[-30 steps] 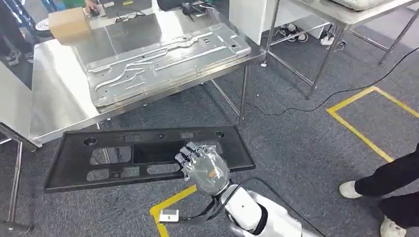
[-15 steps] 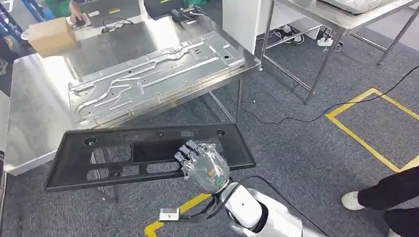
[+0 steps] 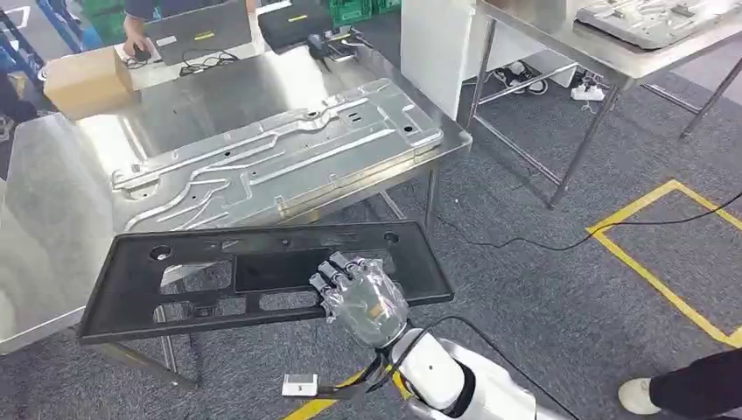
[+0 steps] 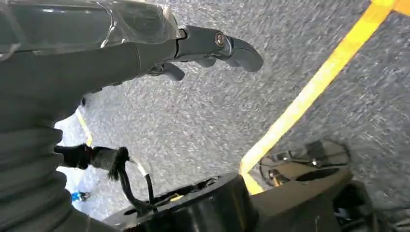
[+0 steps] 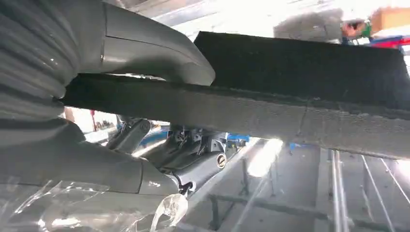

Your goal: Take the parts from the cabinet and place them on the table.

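From the steel table [image 3: 52, 219] with a pressed metal panel [image 3: 271, 157] lying on it, across to the black panel [image 3: 175, 271] gripped at its near edge by the right hand [image 3: 363, 297], thumb beneath, this looks like the carry, with setting it down on that metal panel next; the left hand [image 4: 145, 43] hangs empty, fingers loosely apart.

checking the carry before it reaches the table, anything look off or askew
The black panel is gripped by the right hand alone, well off centre, so its long far end hangs unsupported. The left hand holds nothing. Nothing looks damaged.
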Motion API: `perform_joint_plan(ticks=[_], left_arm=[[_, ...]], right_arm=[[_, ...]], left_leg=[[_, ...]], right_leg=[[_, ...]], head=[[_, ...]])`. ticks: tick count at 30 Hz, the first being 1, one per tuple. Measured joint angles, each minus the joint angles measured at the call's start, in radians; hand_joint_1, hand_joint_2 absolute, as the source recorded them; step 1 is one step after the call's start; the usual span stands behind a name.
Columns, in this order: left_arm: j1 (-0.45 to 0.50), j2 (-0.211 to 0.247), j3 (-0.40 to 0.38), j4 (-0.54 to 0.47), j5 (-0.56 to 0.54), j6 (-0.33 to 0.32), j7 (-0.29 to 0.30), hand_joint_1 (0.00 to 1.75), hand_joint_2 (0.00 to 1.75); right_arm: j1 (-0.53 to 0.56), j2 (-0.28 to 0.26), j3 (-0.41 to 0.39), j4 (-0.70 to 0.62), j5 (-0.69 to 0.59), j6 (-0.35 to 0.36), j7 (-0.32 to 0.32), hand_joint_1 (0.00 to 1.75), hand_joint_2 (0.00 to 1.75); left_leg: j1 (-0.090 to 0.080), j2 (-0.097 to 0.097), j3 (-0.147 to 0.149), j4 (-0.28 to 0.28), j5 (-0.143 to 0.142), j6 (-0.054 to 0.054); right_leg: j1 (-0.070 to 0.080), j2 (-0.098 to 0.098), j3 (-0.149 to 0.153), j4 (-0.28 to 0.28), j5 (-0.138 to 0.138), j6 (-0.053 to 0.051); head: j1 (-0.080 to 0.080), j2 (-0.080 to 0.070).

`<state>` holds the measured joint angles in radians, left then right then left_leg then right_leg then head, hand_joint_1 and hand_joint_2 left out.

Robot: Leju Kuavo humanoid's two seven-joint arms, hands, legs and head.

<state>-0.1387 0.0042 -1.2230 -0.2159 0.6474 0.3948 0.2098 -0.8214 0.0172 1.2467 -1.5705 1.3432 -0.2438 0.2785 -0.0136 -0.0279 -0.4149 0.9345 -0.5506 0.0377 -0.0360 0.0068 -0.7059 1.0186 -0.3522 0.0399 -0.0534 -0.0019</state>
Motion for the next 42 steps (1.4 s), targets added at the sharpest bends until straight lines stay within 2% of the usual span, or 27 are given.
perform_joint_plan(ticks=[2, 3, 5, 6, 8, 9, 10, 11, 12, 14, 17, 18, 20, 21, 23, 25, 26, 27, 29, 30, 32, 34, 35, 36, 39, 40, 42], left_arm=[[0.0, 0.003, 0.0, 0.0, 0.0, 0.0, 0.0, 0.0, 1.75], [0.0, 0.006, 0.0, 0.001, 0.001, 0.001, 0.0, 0.0, 1.75], [-0.004, 0.005, 0.0, 0.0, 0.002, 0.002, -0.004, 0.0, 1.75], [-0.011, 0.005, 0.001, 0.0, 0.002, 0.002, -0.005, 0.0, 1.75], [-0.021, 0.004, 0.001, 0.0, 0.002, 0.001, -0.005, 0.0, 1.75], [-0.024, 0.004, 0.002, 0.0, 0.003, 0.001, -0.005, 0.0, 1.75], [-0.025, 0.003, 0.002, 0.0, 0.003, 0.001, -0.005, 0.0, 1.75], [-0.025, 0.003, 0.002, 0.0, 0.003, 0.001, -0.005, 0.0, 1.75], [-0.024, 0.002, 0.002, 0.0, 0.003, 0.001, -0.005, 0.0, 1.75], [-0.016, 0.01, 0.002, 0.001, 0.008, 0.002, -0.005, 0.0, 1.75], [-0.015, 0.005, 0.002, 0.0, 0.011, 0.003, -0.006, 0.0, 1.75], [-0.014, 0.004, 0.002, 0.0, 0.01, 0.003, -0.006, 0.0, 1.75], [-0.011, 0.005, 0.002, 0.0, 0.013, 0.003, -0.006, 0.0, 1.75], [-0.011, 0.005, 0.002, 0.0, 0.016, 0.003, -0.006, 0.0, 1.75], [-0.006, 0.003, 0.002, 0.0, 0.019, 0.003, -0.006, 0.0, 1.75], [0.0, 0.001, 0.002, 0.0, 0.019, 0.003, -0.006, 0.0, 1.75], [0.002, 0.001, 0.002, 0.0, 0.019, 0.003, -0.006, 0.0, 1.75], [0.004, 0.0, 0.002, 0.0, 0.019, 0.003, -0.006, 0.0, 1.75], [0.008, 0.001, 0.002, 0.0, 0.019, 0.003, -0.006, 0.0, 1.75], [0.007, 0.002, 0.002, 0.0, 0.019, 0.003, -0.006, 0.0, 1.75], [0.001, 0.002, 0.002, 0.0, 0.019, 0.002, -0.005, 0.0, 1.75], [0.001, 0.007, 0.001, 0.0, 0.019, 0.004, -0.005, 0.0, 1.75], [0.001, 0.002, 0.001, -0.001, 0.018, 0.003, -0.006, 0.0, 1.75], [-0.001, 0.002, 0.002, -0.001, 0.019, 0.003, -0.006, 0.0, 1.75], [-0.017, 0.003, 0.003, -0.001, 0.019, 0.002, -0.007, 0.0, 1.75], [-0.019, 0.003, 0.003, -0.001, 0.019, 0.001, -0.007, 0.0, 1.75], [-0.018, 0.003, 0.004, -0.001, 0.018, 0.0, -0.006, 0.0, 1.75]], right_arm=[[0.001, 0.006, 0.0, -0.001, 0.003, 0.0, 0.0, 1.75, 1.75], [0.0, 0.006, 0.0, -0.001, 0.003, 0.0, 0.0, 1.75, 1.75], [-0.001, 0.008, 0.0, -0.001, 0.004, -0.001, 0.001, 1.75, 1.75], [0.0, 0.008, 0.0, 0.0, 0.004, 0.0, 0.001, 1.75, 1.75], [0.0, 0.008, 0.001, 0.001, 0.004, 0.0, 0.0, 1.75, 1.75], [0.001, 0.007, 0.002, 0.002, 0.004, 0.0, -0.001, 1.75, 1.75], [0.001, 0.006, 0.003, 0.002, 0.004, 0.0, -0.002, 1.75, 1.75], [0.0, 0.007, 0.003, 0.002, 0.004, 0.0, -0.003, 1.75, 1.75], [-0.001, 0.009, 0.003, 0.002, 0.003, 0.0, -0.005, 1.75, 1.75], [-0.002, 0.007, 0.003, 0.003, -0.004, 0.0, -0.007, 1.75, 1.75], [0.0, 0.014, 0.003, 0.006, -0.007, 0.0, -0.011, 1.75, 1.75], [-0.003, 0.018, 0.003, 0.006, -0.008, 0.0, -0.011, 1.75, 1.75], [-0.005, 0.022, 0.003, 0.007, -0.008, 0.0, -0.014, 1.75, 1.75], [-0.008, 0.023, 0.004, 0.007, -0.008, 0.0, -0.018, 1.75, 1.75], [-0.006, 0.022, 0.005, 0.01, -0.008, 0.0, -0.019, 1.75, 1.75], [-0.003, 0.022, 0.006, 0.014, -0.008, 0.0, -0.021, 1.75, 1.75], [-0.003, 0.022, 0.007, 0.016, -0.008, 0.0, -0.021, 1.75, 1.75], [-0.003, 0.022, 0.007, 0.016, -0.008, 0.0, -0.021, 1.75, 1.75], [-0.004, 0.021, 0.011, 0.019, -0.008, 0.0, -0.022, 1.75, 1.75], [-0.006, 0.021, 0.013, 0.022, -0.005, 0.0, -0.022, 1.75, 1.75], [-0.008, 0.028, 0.018, 0.024, -0.004, 0.001, -0.023, 1.75, 1.75], [-0.012, 0.032, 0.019, 0.026, -0.002, 0.001, -0.023, 1.75, 1.75], [-0.015, 0.031, 0.02, 0.026, -0.002, 0.001, -0.022, 1.75, 1.75], [-0.016, 0.032, 0.02, 0.027, -0.002, 0.001, -0.021, 1.75, 1.75], [-0.015, 0.032, 0.021, 0.031, -0.002, 0.002, -0.021, 1.75, 1.75], [-0.015, 0.032, 0.022, 0.032, -0.002, 0.002, -0.021, 1.75, 1.75], [-0.015, 0.033, 0.023, 0.034, -0.002, 0.005, -0.021, 1.75, 1.75]], left_leg=[[0.003, 0.001, 0.019, 0.002, 0.002, -0.005], [0.004, 0.0, 0.004, 0.022, 0.01, -0.008], [0.005, 0.013, -0.081, 0.175, 0.038, -0.021], [0.005, 0.015, -0.134, 0.253, 0.014, -0.024], [0.004, 0.019, -0.213, 0.346, -0.079, -0.027], [0.004, 0.019, -0.231, 0.347, -0.108, -0.024], [0.001, 0.02, -0.23, 0.314, -0.106, -0.017], [-0.004, 0.02, -0.221, 0.256, -0.078, -0.007], [-0.011, 0.02, -0.21, 0.183, -0.017, 0.014], [-0.041, 0.015, -0.205, 0.048, 0.181, 0.066], [-0.055, 0.019, -0.166, -0.004, 0.166, 0.076], [-0.051, 0.017, -0.142, -0.013, 0.163, 0.086], [-0.04, 0.015, -0.101, -0.033, 0.163, 0.082], [-0.036, 0.016, -0.092, -0.033, 0.154, 0.086], [-0.032, 0.01, -0.069, -0.034, 0.131, 0.079], [-0.026, 0.003, -0.038, -0.033, 0.104, 0.067], [-0.022, 0.001, -0.02, -0.033, 0.089, 0.062], [-0.018, -0.002, 0.005, -0.033, 0.07, 0.053], [-0.022, -0.009, 0.019, -0.026, 0.029, 0.033], [-0.016, -0.015, 0.027, -0.016, 0.015, 0.032], [-0.018, -0.017, 0.03, -0.018, 0.015, 0.022], [-0.015, -0.014, 0.004, 0.043, 0.029, 0.02], [-0.014, -0.001, -0.033, 0.112, 0.039, 0.008], [-0.008, 0.007, -0.081, 0.186, 0.028, -0.001], [0.001, 0.012, -0.205, 0.334, -0.078, -0.016], [0.002, 0.014, -0.215, 0.32, -0.087, -0.017], [0.0, 0.025, -0.197, 0.206, -0.023, -0.007]], right_leg=[[-0.002, -0.001, -0.001, -0.002, -0.007, -0.009], [-0.006, 0.0, 0.007, 0.005, -0.011, -0.013], [-0.003, -0.001, 0.028, 0.0, -0.032, -0.021], [-0.002, -0.004, 0.041, -0.002, -0.043, -0.021], [0.001, -0.01, 0.072, -0.002, -0.07, -0.023], [0.006, -0.011, 0.094, -0.003, -0.085, -0.025], [0.012, -0.011, 0.116, -0.003, -0.1, -0.027], [0.019, -0.011, 0.137, -0.004, -0.114, -0.028], [0.027, -0.012, 0.159, -0.007, -0.126, -0.03], [0.032, -0.012, 0.189, -0.015, -0.143, -0.031], [0.024, -0.008, 0.214, -0.03, -0.14, -0.023], [0.022, -0.008, 0.221, -0.03, -0.134, -0.016], [0.027, -0.004, 0.187, 0.054, -0.136, -0.013], [0.026, -0.004, 0.14, 0.128, -0.147, -0.011], [0.023, -0.004, 0.037, 0.255, -0.212, -0.002], [0.022, -0.005, -0.015, 0.258, -0.242, 0.008], [0.02, -0.005, -0.014, 0.211, -0.224, 0.012], [0.018, -0.005, 0.0, 0.131, -0.167, 0.018], [0.003, 0.024, 0.017, -0.026, 0.025, 0.035], [0.001, 0.024, 0.011, -0.023, 0.002, 0.012], [0.01, 0.015, 0.016, -0.023, 0.002, -0.009], [0.005, 0.0, 0.037, -0.024, -0.016, -0.019], [0.002, -0.009, 0.05, -0.025, -0.028, -0.026], [0.004, -0.014, 0.061, -0.028, -0.037, -0.027], [0.004, -0.041, 0.109, -0.029, -0.077, -0.026], [0.005, -0.049, 0.127, -0.029, -0.09, -0.025], [0.009, -0.064, 0.167, -0.031, -0.117, -0.023]], head=[[-0.006, 0.0], [-0.005, 0.001], [-0.006, 0.001], [-0.007, 0.001], [-0.007, 0.001], [-0.006, 0.001], [-0.007, 0.0], [-0.007, 0.001], [-0.007, 0.001], [-0.005, 0.0], [-0.006, 0.001], [-0.006, 0.001], [-0.005, 0.001], [-0.005, 0.001], [-0.005, 0.0], [-0.005, 0.001], [-0.005, 0.001], [-0.005, 0.001], [-0.005, 0.0], [-0.005, 0.0], [-0.006, 0.001], [-0.006, 0.001], [-0.006, 0.001], [-0.006, 0.0], [-0.006, 0.001], [-0.006, 0.001], [-0.006, 0.001]])
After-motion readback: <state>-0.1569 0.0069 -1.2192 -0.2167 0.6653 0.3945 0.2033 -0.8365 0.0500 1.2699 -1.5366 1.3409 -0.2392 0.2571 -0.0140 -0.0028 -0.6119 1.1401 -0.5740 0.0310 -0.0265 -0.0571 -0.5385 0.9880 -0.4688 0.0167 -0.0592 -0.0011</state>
